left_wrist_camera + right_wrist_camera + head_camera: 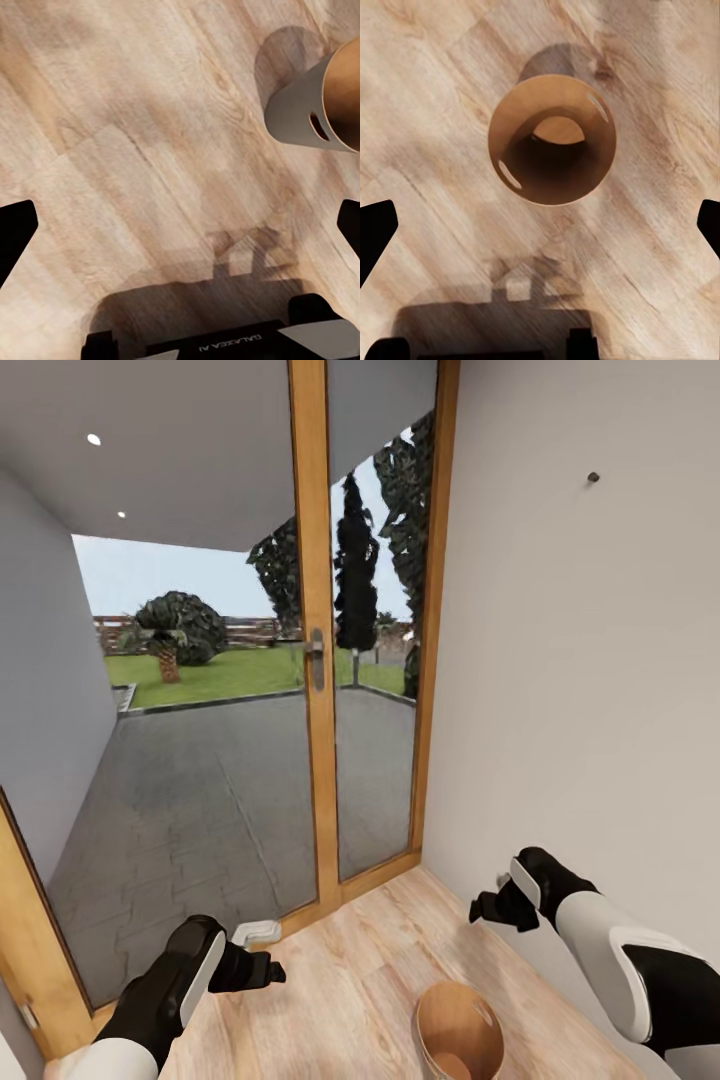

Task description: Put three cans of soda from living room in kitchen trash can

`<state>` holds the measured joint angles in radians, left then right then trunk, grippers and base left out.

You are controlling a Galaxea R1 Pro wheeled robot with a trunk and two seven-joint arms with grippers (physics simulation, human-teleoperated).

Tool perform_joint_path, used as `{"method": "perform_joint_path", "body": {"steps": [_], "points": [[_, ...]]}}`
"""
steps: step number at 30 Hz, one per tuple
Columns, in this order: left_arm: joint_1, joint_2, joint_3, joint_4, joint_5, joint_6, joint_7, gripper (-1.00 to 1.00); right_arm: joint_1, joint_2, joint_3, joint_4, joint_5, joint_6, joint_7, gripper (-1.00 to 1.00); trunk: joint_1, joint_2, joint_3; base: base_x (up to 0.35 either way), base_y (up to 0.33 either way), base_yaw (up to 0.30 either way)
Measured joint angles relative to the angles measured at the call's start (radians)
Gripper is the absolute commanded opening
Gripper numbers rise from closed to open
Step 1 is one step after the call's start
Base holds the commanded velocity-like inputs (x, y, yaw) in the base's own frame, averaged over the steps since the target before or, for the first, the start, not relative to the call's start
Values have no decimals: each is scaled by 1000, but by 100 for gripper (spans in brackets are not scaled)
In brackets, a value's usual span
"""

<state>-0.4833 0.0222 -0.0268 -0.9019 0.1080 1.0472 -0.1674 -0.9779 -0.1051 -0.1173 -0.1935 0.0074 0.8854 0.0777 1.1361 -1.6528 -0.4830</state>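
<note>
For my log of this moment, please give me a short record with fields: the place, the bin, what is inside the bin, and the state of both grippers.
place: light wood floor beside a wood-framed glass door and a white wall
bin: round bucket, pale grey outside, brown inside, upright on the floor between the two arms
bin contents: no can visible inside
left gripper: open, holding nothing, above bare floor
right gripper: open, holding nothing, looking straight down into the bin

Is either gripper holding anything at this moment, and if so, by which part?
Nothing is held. The left gripper and right gripper are both open and empty above the wood floor, near the trash can.
</note>
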Motion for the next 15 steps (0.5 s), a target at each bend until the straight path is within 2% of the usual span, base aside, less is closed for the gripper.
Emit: {"method": "perform_joint_path", "body": {"steps": [3, 8, 9, 15], "points": [[0, 0, 0, 0, 0, 0, 0, 100, 0, -5, 0, -14, 0, 2, 0, 100, 11, -21, -9, 0, 0, 0], [0, 0, 0, 0, 0, -1, 0, 100, 0, -29, 0, -48, 2, 11, 2, 100, 31, -56, -25, 0, 0, 0], [0, 1, 1, 1, 0, -15, 0, 100, -1, -45, 0, -58, 5, 17, 2, 100, 34, -63, -28, 0, 0, 0], [0, 1, 1, 3, 1, -29, -1, 100, -3, -90, -1, -68, 2, 48, 3, 100, 58, -105, -47, 0, 0, 0]]}}
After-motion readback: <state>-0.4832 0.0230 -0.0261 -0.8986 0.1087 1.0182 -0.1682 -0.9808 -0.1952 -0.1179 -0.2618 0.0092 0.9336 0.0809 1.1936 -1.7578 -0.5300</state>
